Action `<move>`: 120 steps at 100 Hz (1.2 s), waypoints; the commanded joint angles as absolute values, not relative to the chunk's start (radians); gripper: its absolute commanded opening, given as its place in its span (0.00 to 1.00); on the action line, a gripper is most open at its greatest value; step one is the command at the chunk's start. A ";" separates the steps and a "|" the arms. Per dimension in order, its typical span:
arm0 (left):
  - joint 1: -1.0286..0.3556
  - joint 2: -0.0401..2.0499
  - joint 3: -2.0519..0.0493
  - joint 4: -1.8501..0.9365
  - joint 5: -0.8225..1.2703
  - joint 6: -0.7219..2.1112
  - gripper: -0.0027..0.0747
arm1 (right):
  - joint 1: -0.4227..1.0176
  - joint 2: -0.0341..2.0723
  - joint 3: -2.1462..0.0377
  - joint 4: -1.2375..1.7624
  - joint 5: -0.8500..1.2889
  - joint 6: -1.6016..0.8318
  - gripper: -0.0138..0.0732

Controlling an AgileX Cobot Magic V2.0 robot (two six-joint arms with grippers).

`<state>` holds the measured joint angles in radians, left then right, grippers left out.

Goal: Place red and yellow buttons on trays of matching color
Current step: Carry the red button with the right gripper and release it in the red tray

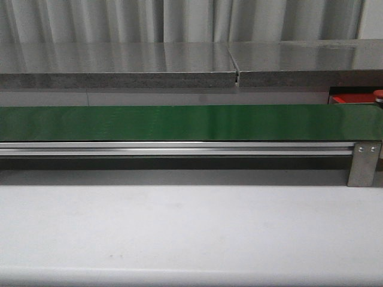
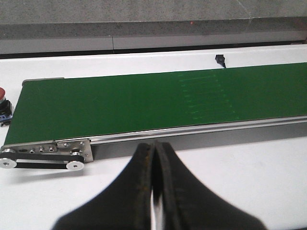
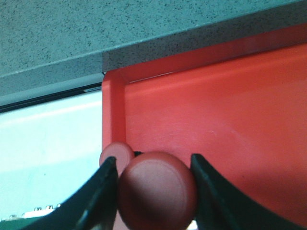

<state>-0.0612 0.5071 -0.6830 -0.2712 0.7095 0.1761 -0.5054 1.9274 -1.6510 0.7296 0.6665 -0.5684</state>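
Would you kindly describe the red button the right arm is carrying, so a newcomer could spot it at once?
Find the red tray beside the grey stone ledge. Over its near corner, the right tool has its fingers around a round red button. A second red button peeks out behind it, smaller in view and ungripped.

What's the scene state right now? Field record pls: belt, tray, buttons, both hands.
belt: long green belt across the table, nothing on the part in view
tray: red tray beside a grey stone ledge; only a sliver shows at far right in the front view
button held: red button between the right hand's fingers, over the tray's corner
second button: smaller-looking red button at the tray's rim, partly hidden
right hand: shut on the red button
left hand: shut, empty, hovering in front of the belt
yellow items: none in view
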 commanded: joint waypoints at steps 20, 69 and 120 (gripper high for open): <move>-0.070 0.515 -0.709 -0.292 0.631 0.174 0.01 | -0.510 1.991 -1.768 0.793 0.637 -0.568 0.22; -0.070 0.515 -0.709 -0.292 0.631 0.174 0.01 | -0.480 2.134 -1.784 0.883 0.558 -0.573 0.22; -0.070 0.515 -0.709 -0.292 0.631 0.174 0.01 | -0.463 2.170 -1.784 0.888 0.527 -0.573 0.61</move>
<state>-0.0612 0.5071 -0.6830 -0.2712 0.7095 0.1761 -0.4625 2.2321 -1.7523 0.8526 0.5503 -0.5664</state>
